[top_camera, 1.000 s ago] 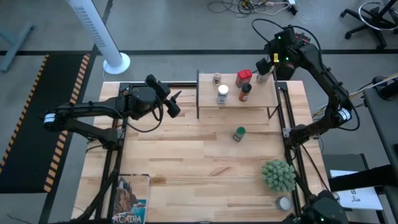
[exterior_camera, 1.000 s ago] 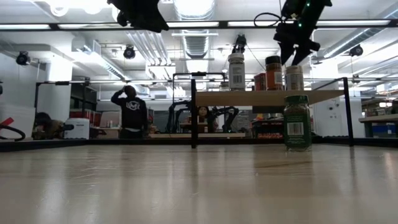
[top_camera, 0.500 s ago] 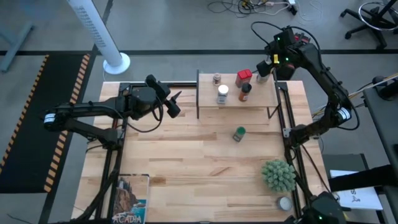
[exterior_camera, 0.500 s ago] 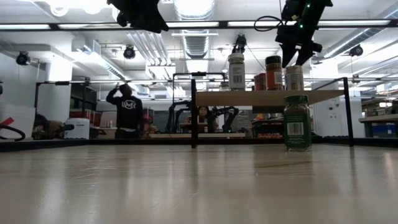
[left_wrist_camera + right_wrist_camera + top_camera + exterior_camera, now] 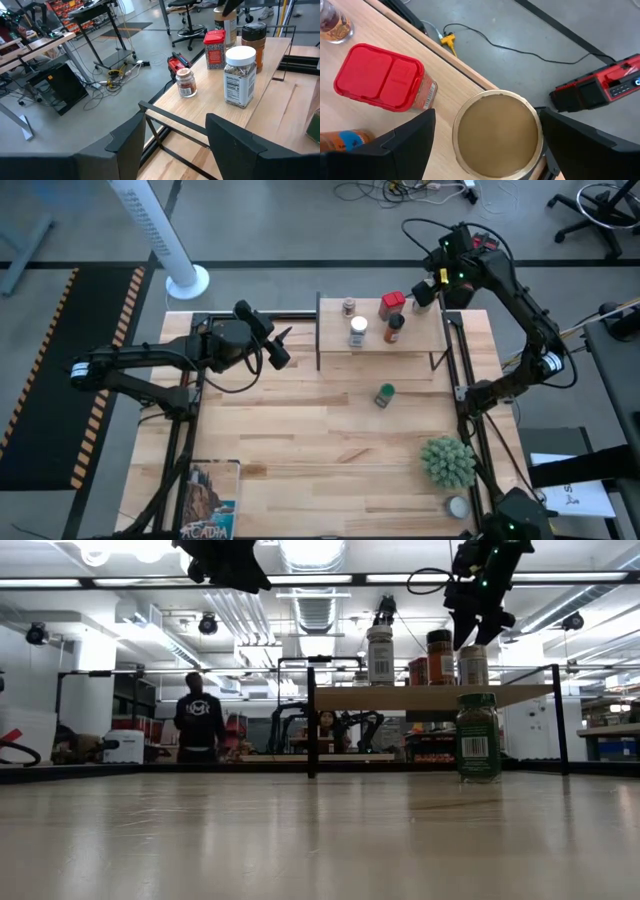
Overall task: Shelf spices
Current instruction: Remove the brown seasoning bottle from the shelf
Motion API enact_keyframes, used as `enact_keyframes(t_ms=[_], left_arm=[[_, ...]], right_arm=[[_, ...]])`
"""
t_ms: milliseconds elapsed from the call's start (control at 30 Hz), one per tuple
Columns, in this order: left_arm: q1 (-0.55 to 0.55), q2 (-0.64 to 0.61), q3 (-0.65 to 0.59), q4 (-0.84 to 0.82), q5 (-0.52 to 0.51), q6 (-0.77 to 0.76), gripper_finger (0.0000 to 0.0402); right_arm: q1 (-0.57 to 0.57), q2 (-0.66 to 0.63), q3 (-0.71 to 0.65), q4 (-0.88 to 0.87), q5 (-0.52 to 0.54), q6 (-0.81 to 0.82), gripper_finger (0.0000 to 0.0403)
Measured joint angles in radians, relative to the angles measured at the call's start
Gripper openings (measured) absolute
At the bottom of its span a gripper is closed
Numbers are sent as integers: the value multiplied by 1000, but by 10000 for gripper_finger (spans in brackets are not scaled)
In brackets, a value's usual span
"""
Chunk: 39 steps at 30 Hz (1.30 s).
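On the shelf (image 5: 380, 345) stand the tan cylinder (image 5: 497, 134), red tin (image 5: 391, 304), white-lidded jar (image 5: 357, 330) and two more jars; the cylinder sits at its far right corner. The right gripper (image 5: 428, 288) hovers above it, fingers spread. The green-lidded jar (image 5: 384, 395) stands alone on the table at the shelf's 6 o'clock. The left gripper (image 5: 280, 345) waits at 9 o'clock, released.

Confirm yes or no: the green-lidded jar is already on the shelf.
No. In the high view the green-lidded jar stands on the tabletop in front of the shelf, apart from the containers up on it.
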Motion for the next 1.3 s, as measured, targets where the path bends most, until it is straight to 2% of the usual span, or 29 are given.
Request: enact_keyframes(t_ms=[667,1000,1300], left_arm=[[0,0,0,-11,0,0,202],[0,0,0,-11,0,0,197],[0,0,0,-11,0,0,201]], right_arm=[[0,71,-1,-26,0,-26,331],[0,71,-1,-45,0,-16,304],[0,70,-1,-52,0,-5,263]])
